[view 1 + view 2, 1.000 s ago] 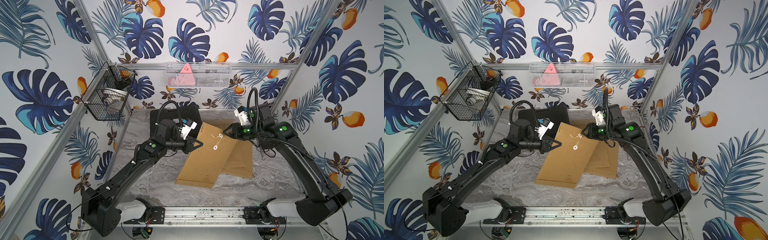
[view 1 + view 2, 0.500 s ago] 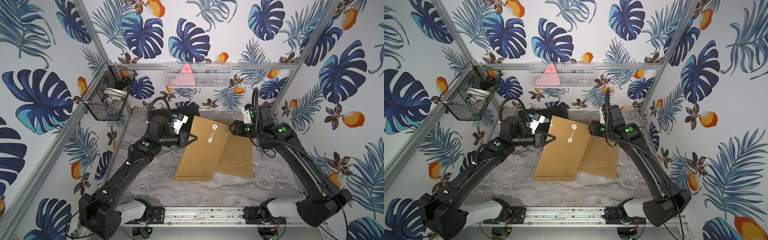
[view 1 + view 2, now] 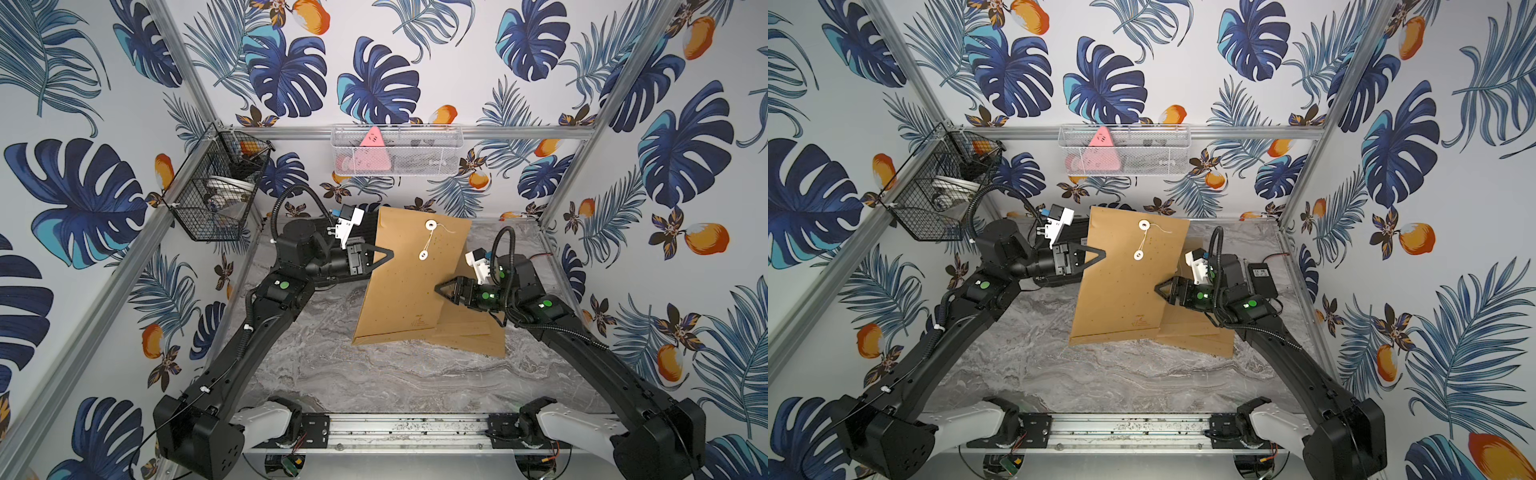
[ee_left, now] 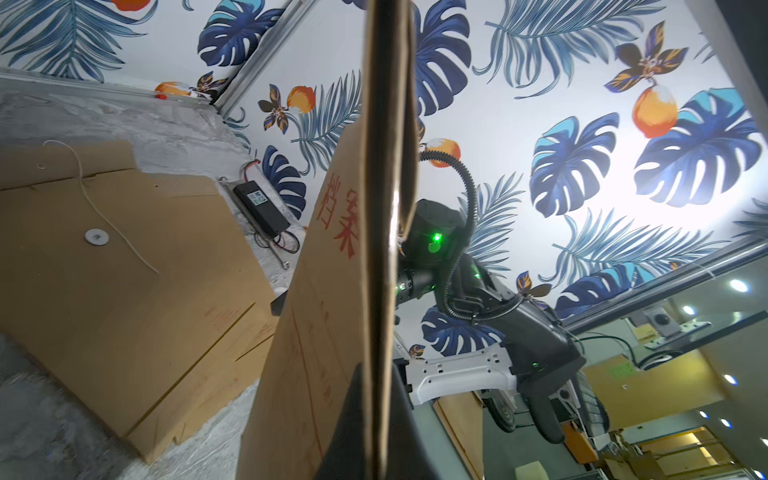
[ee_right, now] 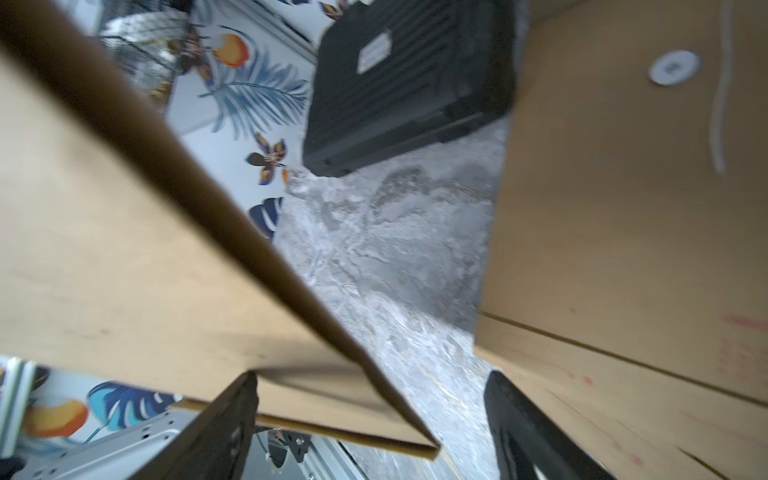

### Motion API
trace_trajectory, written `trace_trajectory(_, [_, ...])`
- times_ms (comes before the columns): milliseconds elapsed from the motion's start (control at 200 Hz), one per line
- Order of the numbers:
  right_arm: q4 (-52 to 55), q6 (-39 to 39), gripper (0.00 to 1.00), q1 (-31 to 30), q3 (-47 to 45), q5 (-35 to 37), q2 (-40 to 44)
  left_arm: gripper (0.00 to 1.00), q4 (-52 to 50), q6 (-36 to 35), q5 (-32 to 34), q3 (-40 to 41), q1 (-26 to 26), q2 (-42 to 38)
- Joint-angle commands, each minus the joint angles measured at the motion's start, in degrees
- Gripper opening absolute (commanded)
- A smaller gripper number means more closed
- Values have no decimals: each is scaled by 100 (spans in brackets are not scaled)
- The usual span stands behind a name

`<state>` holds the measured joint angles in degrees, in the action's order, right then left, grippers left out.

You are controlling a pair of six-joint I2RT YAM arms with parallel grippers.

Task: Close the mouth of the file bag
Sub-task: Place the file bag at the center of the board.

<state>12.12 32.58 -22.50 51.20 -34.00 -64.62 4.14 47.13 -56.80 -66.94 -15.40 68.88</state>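
Your left gripper (image 3: 388, 254) is clamped on the left edge of the brown file bag (image 3: 407, 291), holding it up at a tilt over the grey marble tabletop (image 3: 374, 374). Your right gripper (image 3: 439, 289) stands wide apart at the bag's right edge, grasping nothing. A second kraft bag (image 3: 478, 340) lies flat beneath. Leaf-patterned walls (image 3: 457, 62) surround the table.
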Motion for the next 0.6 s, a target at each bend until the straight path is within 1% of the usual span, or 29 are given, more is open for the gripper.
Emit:
trace_trajectory(0, [-1549, 451, 85, -5, -154, -1033, 53, 0, 910, 576, -267, -129, 7, -29])
trace_trajectory(45, [-1686, 502, 84, -4, -203, -1144, 83, 0, 914, 587, -280, -188, 7, -22])
trace_trajectory(130, [-1893, 540, 79, 0, -274, -1298, 157, 0, 650, 397, -258, -288, 19, -11])
trace_trajectory(190, [-2007, 600, 72, -2, -284, -1399, 209, 0, 428, 226, -183, -319, 44, 0])
trace_trajectory(250, [-2130, 747, 61, 0, -300, -1490, 254, 0, 106, 31, -62, -348, 92, 27])
trace_trajectory(370, [-2748, 1407, 33, 0, -548, -1627, 237, 0, -473, -294, 313, -297, 237, 46])
trace_trajectory(400, [-2896, 1585, 27, -4, -613, -1640, 218, 2, -659, -390, 410, -273, 276, 34])
trace_trajectory(480, [-3215, 2014, 14, -7, -800, -1619, 195, 11, -1084, -597, 704, -140, 419, -52])
trace_trajectory(530, [-3310, 2230, 8, -37, -902, -1522, 204, 18, -1424, -775, 905, -46, 479, -123])
trace_trajectory(580, [-3311, 2379, 0, -68, -986, -1421, 209, 25, -1887, -1000, 1189, 0, 548, -201])
trace_trajectory(595, [-3286, 2417, 0, -82, -1004, -1370, 212, 28, -2061, -1074, 1292, 2, 567, -226])
